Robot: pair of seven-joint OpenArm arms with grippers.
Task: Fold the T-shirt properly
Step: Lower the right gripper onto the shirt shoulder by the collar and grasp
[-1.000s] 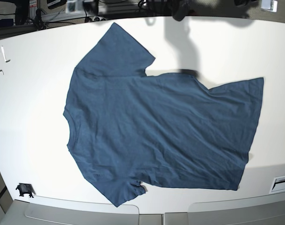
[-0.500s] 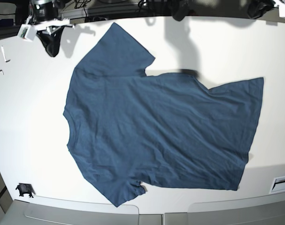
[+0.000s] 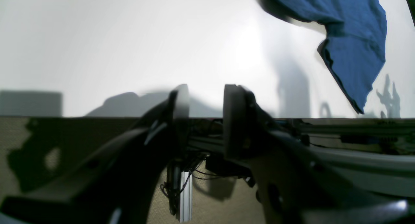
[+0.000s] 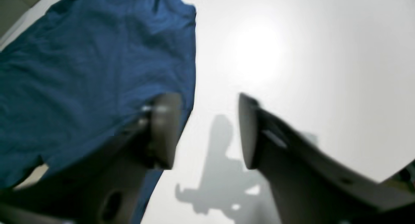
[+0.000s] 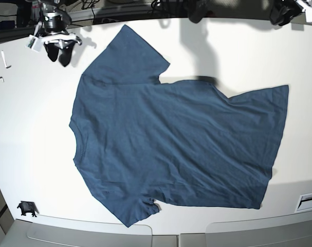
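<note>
The T-shirt [image 5: 171, 144] lies spread flat in the middle of the white table [image 5: 32, 134], dark navy, with the round collar toward 9 o'clock in the base view and the bottom hem toward 3 o'clock. One sleeve points to about 11 o'clock and the other sleeve to about 7 o'clock. The cloth has some soft wrinkles, and the hem corner at 2 o'clock stands out from the body.

The right gripper [image 5: 59, 53] is over the bare table at about 10 o'clock from the shirt, near the upper sleeve but not touching it. In the right wrist view its two fingers [image 4: 165, 130] are spread with a clear gap between them, and only white table and shadow show in this gap. The sleeve edge is just beside the left finger, partly behind it; this picture is blurred.

The left gripper [image 3: 202, 120] is at the far edge of the table, at about 1 o'clock from the shirt, well apart from it. Its jaws are parted with a narrow gap, and nothing is between them. In the left wrist view a corner of the shirt [image 3: 353, 45] lies at about 2 o'clock, far from the fingers [image 3: 180, 117].
</note>
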